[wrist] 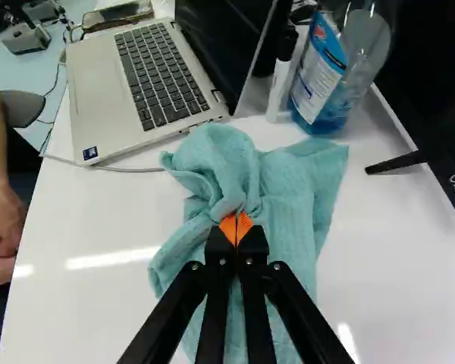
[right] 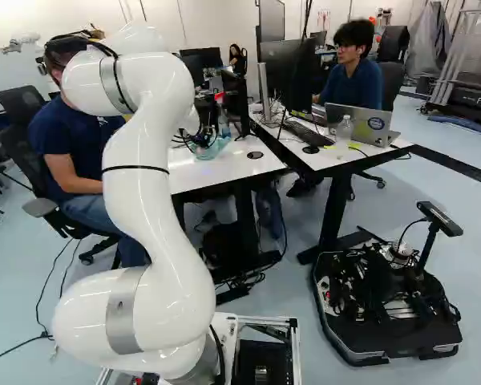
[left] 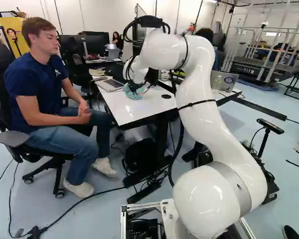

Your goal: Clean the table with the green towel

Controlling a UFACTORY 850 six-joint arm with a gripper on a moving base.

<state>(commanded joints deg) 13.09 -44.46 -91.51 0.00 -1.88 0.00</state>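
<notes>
Our hand (wrist: 236, 227) is closed on a bunched fold of the green towel (wrist: 292, 201), on the white surface (wrist: 387, 296) at the upper middle of the left base view. We judge wiping is in hand; next we need a low, flat sweep, clear of the laptop (wrist: 97, 91) and bottle (wrist: 318, 80).

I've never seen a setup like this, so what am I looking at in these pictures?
It's one white robot arm, shown three times. Two pictures come from cameras behind it, one to its left, one to its right; the third looks along its wrist. On the white table are an open silver laptop, a clear bottle of blue liquid and a crumpled blue-green cloth towel. The black two-fingered gripper pinches a fold of that towel between its orange pads.
</notes>
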